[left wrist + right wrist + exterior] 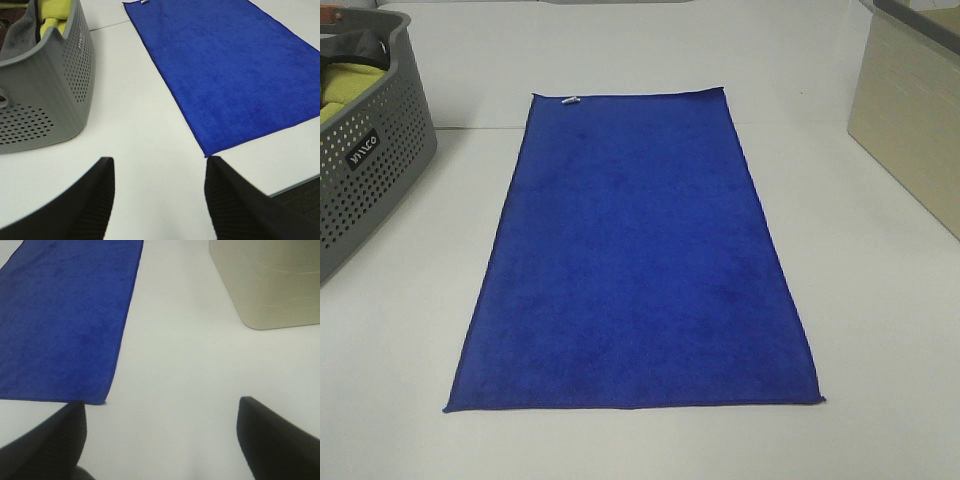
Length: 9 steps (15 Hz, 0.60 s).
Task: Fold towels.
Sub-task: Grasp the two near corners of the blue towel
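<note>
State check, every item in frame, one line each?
Blue terry towel: spread flat, unfolded, on the white table.
Grey perforated plastic basket: upright, holds yellow-green cloth.
Beige rectangular bin: upright, contents not visible.
Left gripper: open, empty.
Right gripper: open, empty.

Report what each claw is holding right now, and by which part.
Nothing is held. The left claw and right claw are both open and empty over the white table, just short of the flat rectangular blue terry towel's near corners.

White table (880,330) w/ blue towel (635,260) flat at ctr, grey basket (365,170) L, beige bin (910,110) R.
</note>
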### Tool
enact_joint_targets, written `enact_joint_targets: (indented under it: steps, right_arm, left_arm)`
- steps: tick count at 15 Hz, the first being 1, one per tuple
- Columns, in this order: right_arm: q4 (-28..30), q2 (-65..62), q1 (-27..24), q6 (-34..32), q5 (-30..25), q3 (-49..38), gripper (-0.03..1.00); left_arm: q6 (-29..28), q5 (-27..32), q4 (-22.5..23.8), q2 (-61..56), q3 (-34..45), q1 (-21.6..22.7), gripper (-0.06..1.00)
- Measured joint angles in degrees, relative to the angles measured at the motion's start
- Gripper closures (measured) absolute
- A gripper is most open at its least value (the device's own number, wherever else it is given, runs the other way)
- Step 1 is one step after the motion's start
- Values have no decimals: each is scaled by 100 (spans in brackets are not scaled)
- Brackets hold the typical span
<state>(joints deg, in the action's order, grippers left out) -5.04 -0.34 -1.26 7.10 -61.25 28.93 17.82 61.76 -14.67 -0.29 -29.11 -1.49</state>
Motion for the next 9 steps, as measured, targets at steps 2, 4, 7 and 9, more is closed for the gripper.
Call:
enact_joint_targets:
  steps: [2,4,7,9]
  right_arm:
    - [0,0,0,0,0,0,19]
    - [0,0,0,0,0,0,19]
    - [0,0,0,0,0,0,19]
    - [0,0,0,0,0,0,19]
  left_arm:
    - [0,0,0,0,0,0,41]
    - [0,0,0,0,0,0,41]
    - [0,0,0,0,0,0,41]
    - [0,0,0,0,0,0,41]
